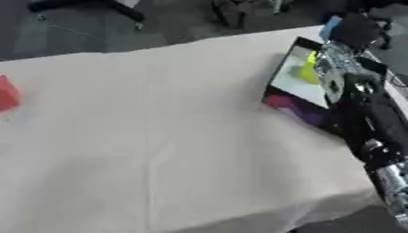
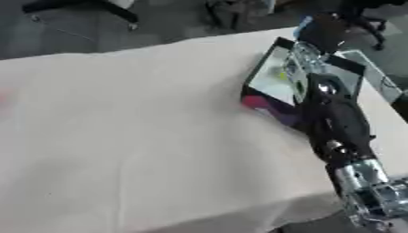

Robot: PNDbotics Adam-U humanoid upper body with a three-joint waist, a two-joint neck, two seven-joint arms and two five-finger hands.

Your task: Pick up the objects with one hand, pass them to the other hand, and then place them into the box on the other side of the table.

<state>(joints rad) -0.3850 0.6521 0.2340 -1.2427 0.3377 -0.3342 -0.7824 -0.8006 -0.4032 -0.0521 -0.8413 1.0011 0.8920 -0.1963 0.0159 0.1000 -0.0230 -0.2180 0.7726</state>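
I see my right arm stretched far over the black-walled box (image 1: 280,68) at the right; the right hand (image 1: 354,29) holds a light-blue object (image 1: 331,26), grip unclear. A yellow-green object (image 1: 307,72) lies inside.

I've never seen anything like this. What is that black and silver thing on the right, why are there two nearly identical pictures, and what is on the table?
Both pictures come from one stereo camera in the robot's head, looking down: one from its left eye, one from its right, taken at the same moment. The black and silver thing is the robot's right arm, reaching away from the camera over a box near the table's right edge. Its right hand shows as a dark blur at the far end of the box, with something blue beside it; I cannot tell whether its fingers hold anything. Inside the box lies something yellow-green. The table is covered in a pale cloth. At the far left edge sits a red object. The left hand is out of view.
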